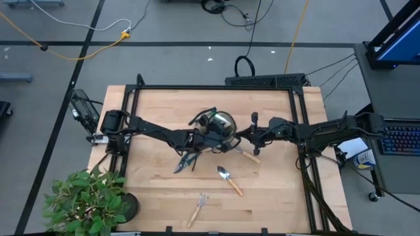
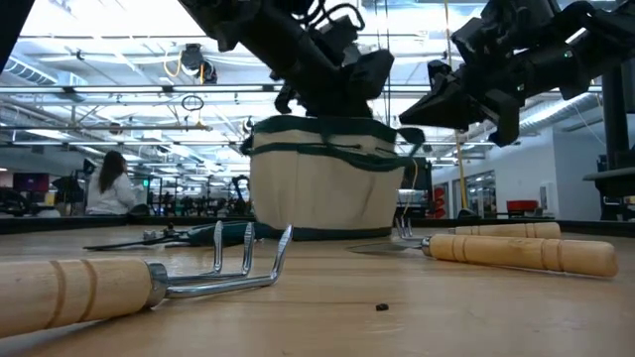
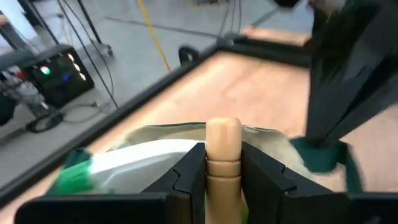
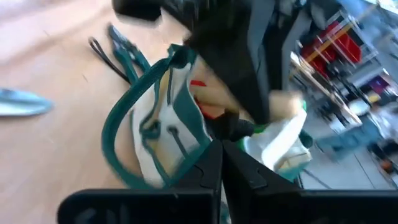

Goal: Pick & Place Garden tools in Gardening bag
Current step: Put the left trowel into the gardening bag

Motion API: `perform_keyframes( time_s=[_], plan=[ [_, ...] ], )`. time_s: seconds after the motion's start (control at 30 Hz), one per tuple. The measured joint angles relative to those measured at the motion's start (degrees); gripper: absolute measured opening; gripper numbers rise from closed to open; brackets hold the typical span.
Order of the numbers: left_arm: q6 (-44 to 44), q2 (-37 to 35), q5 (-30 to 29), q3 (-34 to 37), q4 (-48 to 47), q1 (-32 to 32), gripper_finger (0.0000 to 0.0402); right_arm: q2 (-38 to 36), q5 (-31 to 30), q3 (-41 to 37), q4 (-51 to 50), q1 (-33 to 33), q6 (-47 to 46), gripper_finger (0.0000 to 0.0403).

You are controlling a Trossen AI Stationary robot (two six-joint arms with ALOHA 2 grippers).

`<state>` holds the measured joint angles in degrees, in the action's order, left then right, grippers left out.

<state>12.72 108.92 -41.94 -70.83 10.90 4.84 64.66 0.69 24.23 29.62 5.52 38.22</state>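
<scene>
Left wrist view: a wooden handle (image 3: 222,163) is pinched between the left gripper (image 3: 222,177) fingers, held over the open bag (image 3: 155,134), apparently for lowering inside. The bag (image 1: 220,123) stands at table centre. The right gripper (image 4: 222,163), fingers pressed together on the bag's rim, is judged to be steadying it. Shears (image 1: 186,160), a trowel (image 1: 230,179) and a rake (image 1: 197,209) are left on the table (image 1: 157,105).

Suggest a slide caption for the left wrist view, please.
Left end effector grips a wooden tool handle above the gardening bag.
</scene>
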Motion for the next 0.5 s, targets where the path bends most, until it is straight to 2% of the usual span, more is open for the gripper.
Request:
perform_keyframes(
  time_s=[0.07,0.17,0.5],
  plan=[
    [-0.05,0.00,2.60,0.00,-1.06,-0.38,0.0092,0.00,2.40,0.00,1.54,0.00,-0.40,0.0000],
    [-0.55,0.00,7.17,0.00,-0.99,-0.78,0.0092,0.00,2.55,0.00,2.92,-0.02,-0.61,0.0000],
    [-1.88,-0.02,10.43,-0.02,-5.46,-2.33,0.0093,0.00,2.41,0.00,1.46,0.00,-1.71,0.0000]
  ],
)
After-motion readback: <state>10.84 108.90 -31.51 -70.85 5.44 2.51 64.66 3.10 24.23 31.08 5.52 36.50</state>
